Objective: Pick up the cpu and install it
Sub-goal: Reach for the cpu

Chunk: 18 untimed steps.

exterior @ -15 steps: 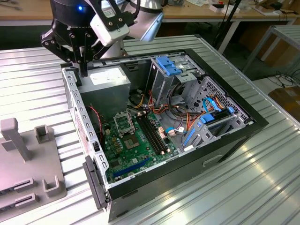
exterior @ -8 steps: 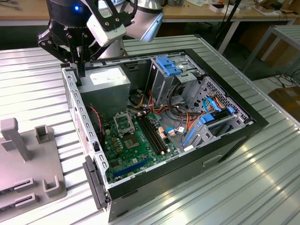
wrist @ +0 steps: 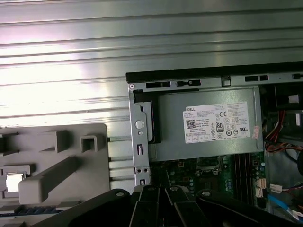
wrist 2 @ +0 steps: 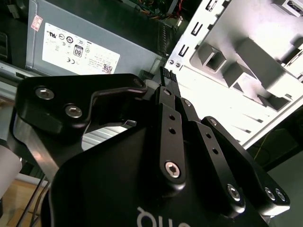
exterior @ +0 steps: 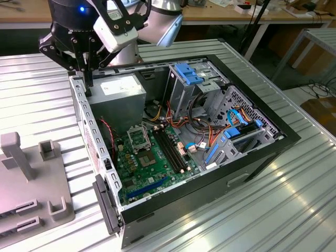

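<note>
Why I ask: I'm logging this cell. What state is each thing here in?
computer case: on its side, panel off, open
power supply: mounted in the case
cpu socket: dark centre, no chip seated
cpu: lying flat in a recess of the grey holder, untouched
tool: shut, empty, at the case wall beside the power supply
</note>
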Tool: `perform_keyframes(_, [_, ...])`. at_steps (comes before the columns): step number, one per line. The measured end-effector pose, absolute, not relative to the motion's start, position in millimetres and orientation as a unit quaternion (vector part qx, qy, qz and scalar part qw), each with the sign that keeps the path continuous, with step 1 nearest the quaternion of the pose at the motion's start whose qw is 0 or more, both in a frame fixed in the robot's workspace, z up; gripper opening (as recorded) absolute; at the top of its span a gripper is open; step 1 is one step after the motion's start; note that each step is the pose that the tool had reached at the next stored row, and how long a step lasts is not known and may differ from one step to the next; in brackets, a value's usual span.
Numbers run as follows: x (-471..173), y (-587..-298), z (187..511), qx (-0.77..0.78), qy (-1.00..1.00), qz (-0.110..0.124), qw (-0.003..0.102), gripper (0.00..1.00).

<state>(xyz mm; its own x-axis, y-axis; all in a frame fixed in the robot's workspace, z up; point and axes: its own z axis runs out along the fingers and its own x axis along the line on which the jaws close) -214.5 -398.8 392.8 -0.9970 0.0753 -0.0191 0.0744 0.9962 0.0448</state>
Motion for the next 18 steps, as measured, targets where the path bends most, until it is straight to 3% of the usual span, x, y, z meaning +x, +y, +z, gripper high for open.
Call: perform_keyframes(18, [-224.0,-398.8,392.8,0.037,0.999,0.022,0.010,0.11])
